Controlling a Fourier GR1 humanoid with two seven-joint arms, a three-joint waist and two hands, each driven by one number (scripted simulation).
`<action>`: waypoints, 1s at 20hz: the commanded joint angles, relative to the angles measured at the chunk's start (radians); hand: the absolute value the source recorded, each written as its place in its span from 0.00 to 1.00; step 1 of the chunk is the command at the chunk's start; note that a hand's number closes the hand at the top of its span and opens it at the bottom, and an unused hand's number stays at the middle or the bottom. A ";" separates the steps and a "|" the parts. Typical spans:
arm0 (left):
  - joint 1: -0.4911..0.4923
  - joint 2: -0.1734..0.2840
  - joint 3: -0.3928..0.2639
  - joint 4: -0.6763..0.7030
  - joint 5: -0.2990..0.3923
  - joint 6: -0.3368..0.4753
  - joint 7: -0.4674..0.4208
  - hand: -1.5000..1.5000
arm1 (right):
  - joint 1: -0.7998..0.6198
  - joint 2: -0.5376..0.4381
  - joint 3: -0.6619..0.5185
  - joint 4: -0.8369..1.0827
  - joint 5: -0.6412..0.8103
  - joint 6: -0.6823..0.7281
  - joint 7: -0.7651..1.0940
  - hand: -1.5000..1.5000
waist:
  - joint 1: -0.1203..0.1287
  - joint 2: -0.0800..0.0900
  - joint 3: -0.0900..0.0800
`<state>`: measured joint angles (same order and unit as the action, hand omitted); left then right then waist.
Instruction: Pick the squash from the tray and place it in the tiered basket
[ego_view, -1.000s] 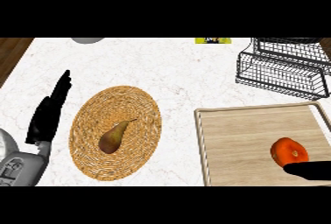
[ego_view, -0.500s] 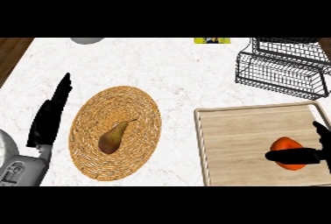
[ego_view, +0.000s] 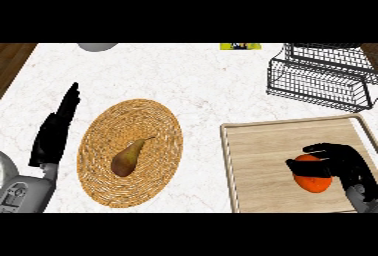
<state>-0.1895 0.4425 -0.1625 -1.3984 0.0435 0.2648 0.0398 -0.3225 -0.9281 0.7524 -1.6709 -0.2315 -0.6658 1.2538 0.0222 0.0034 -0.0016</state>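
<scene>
Round, bright orange squash (ego_view: 313, 181) lying on the wooden tray (ego_view: 273, 160), toward its right side. Right hand (ego_view: 341, 162) over it, fingers and thumb curled around its top and left flank, hiding part of it. Black wire tiered basket (ego_view: 319, 75) well apart, at upper right. Left hand (ego_view: 56, 130) resting at left edge, fingers straight, beside a woven mat (ego_view: 159, 125) bearing 1 pear (ego_view: 127, 159).
</scene>
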 joint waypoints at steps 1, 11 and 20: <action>-0.033 -0.019 0.009 0.017 -0.016 0.003 0.015 0.50 | -0.097 0.004 0.013 0.047 0.016 0.133 0.166 1.00 | -0.010 -0.001 0.000; 0.008 -0.022 0.006 -0.039 -0.043 -0.018 0.026 0.50 | -0.283 0.183 0.068 0.071 0.194 0.034 0.173 1.00 | 0.013 -0.001 -0.001; -0.009 -0.041 -0.008 -0.026 -0.057 -0.017 0.014 0.50 | -0.662 0.526 0.212 0.340 0.426 0.038 -0.021 1.00 | 0.048 0.002 -0.001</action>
<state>-0.2144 0.4142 -0.1672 -1.4242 0.0077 0.2222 0.0535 -0.8188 -0.5598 0.9652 -1.4508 0.0985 -0.6376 1.1445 0.0916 0.0122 -0.0039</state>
